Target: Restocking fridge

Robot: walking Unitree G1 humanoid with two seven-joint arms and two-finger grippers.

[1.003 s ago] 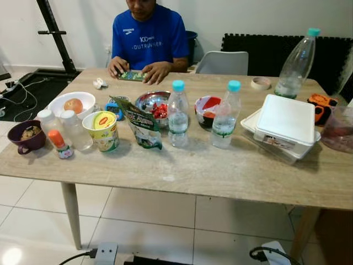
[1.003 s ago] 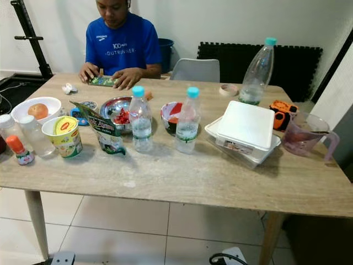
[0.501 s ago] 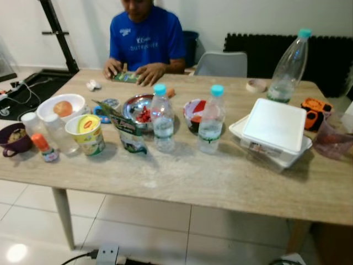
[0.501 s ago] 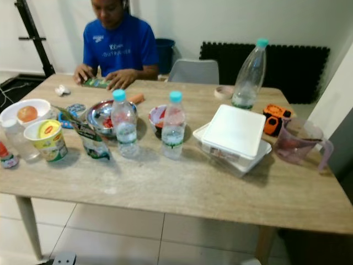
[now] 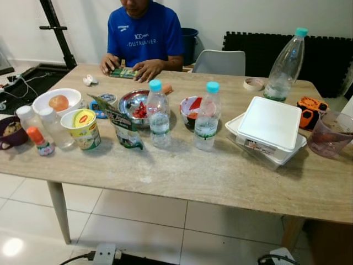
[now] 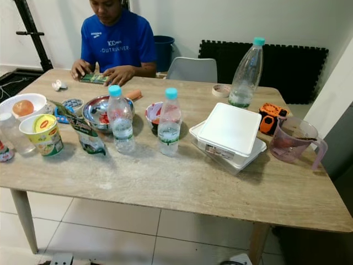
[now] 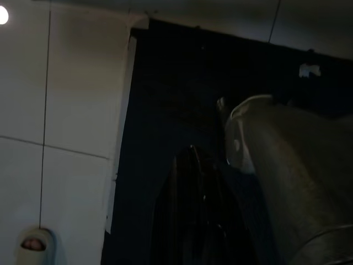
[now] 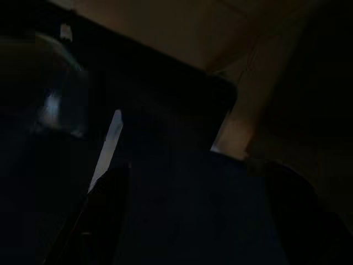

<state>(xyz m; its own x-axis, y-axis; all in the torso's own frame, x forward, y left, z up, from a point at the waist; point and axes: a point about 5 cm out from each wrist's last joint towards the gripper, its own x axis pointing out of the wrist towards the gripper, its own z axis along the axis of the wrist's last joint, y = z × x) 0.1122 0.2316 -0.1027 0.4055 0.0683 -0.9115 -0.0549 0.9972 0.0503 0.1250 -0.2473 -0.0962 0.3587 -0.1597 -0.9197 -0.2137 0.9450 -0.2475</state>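
A wooden table (image 5: 182, 176) carries the food and drink. Two small water bottles (image 5: 159, 113) (image 5: 207, 116) with teal caps stand at its middle. Left of them lie a green snack bag (image 5: 122, 122) and a yellow noodle cup (image 5: 81, 128), with a white bowl holding an apple (image 5: 55, 101) further left. Behind are a steel bowl (image 5: 134, 105) and a red-and-white bowl (image 5: 190, 107). A white foam box (image 5: 270, 128) sits at the right, a tall bottle (image 5: 285, 65) behind it. Both arms are moving below the table in dark wrist views.
A person in a blue shirt (image 5: 144, 36) sits at the far side with hands on a phone. A pink jug (image 5: 329, 134), an orange-black item (image 5: 311, 105) and a tape roll (image 5: 253, 84) lie at the right. A grey chair (image 5: 222, 62) stands behind. Cables lie on the tiled floor (image 5: 138, 221).
The whole picture has shifted, so the camera has moved and now shows more of the table's right end. The things on the table have kept their places.
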